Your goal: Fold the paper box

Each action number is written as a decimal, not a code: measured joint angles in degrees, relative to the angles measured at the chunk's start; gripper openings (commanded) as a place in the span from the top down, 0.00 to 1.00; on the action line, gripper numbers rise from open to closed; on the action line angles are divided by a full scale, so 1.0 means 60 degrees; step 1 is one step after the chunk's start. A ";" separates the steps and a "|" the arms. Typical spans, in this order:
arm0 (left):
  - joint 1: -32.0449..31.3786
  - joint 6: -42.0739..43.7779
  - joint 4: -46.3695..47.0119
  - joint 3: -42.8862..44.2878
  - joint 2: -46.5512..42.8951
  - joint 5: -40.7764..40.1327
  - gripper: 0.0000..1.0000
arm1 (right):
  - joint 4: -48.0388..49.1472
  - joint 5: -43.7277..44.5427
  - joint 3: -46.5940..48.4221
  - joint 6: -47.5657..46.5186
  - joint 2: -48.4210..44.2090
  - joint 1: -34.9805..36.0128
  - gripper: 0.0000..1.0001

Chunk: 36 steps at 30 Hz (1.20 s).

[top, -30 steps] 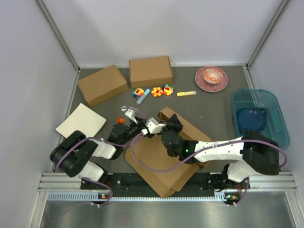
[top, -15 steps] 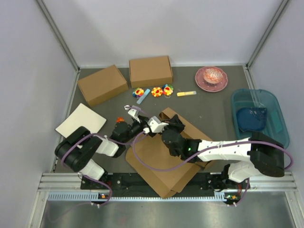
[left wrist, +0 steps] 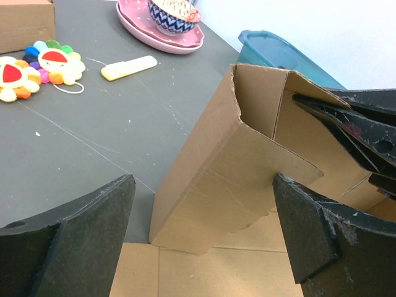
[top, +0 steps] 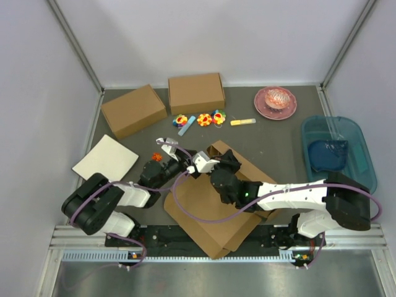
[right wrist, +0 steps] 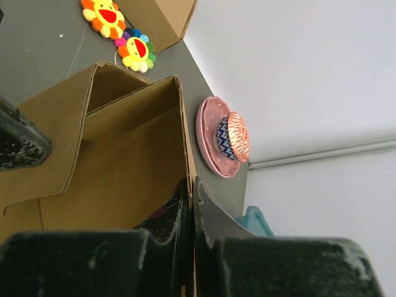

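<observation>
- Top view: left arm (top: 133, 195) has lifted slightly; paper box (top: 201, 210) lies at its near edge.
- Left wrist: left gripper (left wrist: 203, 185) gapes wide at the raised wall (left wrist: 235, 161).
- Right wrist: right gripper (right wrist: 192, 185) pinches another panel, holding it upright.

At centre you see the matt brown cardboard paper box (left wrist: 235, 167); the dark grey desk (left wrist: 93, 136) under it looks scuffed.

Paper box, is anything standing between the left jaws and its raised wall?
Nothing visible. The paper box has its raised wall straight ahead of the open left jaws, and the right jaws pinch another panel off to the right, out of that path.
</observation>
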 measured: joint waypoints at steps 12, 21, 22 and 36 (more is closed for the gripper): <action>0.0000 0.0036 0.0091 0.0004 0.0878 0.0211 0.01 | -0.1096 0.0036 0.0157 0.0943 -0.0015 0.0000 0.64; 0.0000 0.0168 0.0102 0.0004 0.0882 0.0208 0.01 | -0.1825 0.0004 0.0324 0.1399 -0.0226 -0.0004 0.56; 0.0000 0.0189 0.0102 0.0004 0.0878 0.0208 0.01 | -0.1916 0.0000 0.0372 0.1435 -0.0262 -0.0011 0.56; 0.0000 0.0255 0.0102 0.0004 0.0874 0.0215 0.02 | -0.2430 -0.0146 0.0616 0.1912 -0.0769 -0.0058 0.80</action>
